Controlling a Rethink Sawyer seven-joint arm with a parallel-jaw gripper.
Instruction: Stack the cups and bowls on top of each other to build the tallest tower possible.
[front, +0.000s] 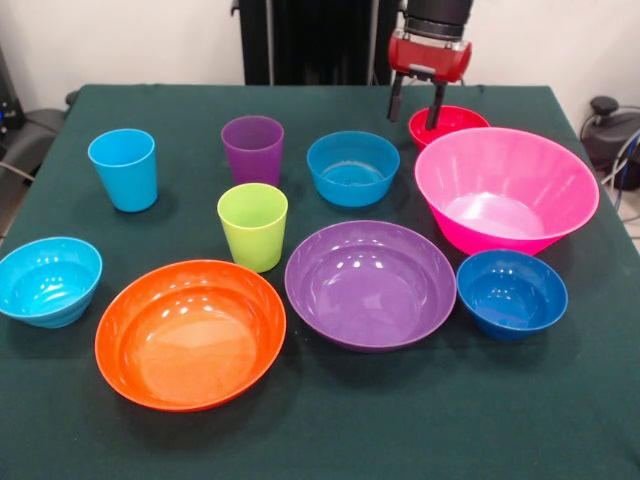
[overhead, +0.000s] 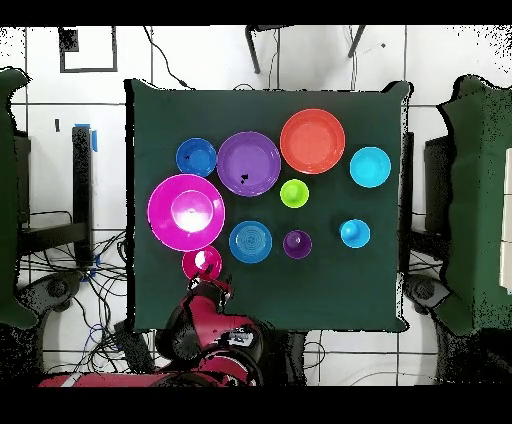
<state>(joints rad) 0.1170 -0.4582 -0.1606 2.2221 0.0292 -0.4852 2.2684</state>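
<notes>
Sitting nearest on the tabletop (front: 330, 440) are the orange bowl (front: 190, 333), purple bowl (front: 370, 283), cyan bowl (front: 48, 280) and dark blue bowl (front: 511, 292), all upright and apart, so no tower exists yet. Behind them stand the lime green cup (front: 253, 226), the pink bowl (front: 505, 189), the blue bowl (front: 352, 167), and the light blue cup (front: 123, 168) and purple cup (front: 252, 149). Farthest, the claw (front: 416, 104) hangs spread over the red bowl (front: 452, 122), one finger inside its rim, likely lining up a rim pinch.
</notes>
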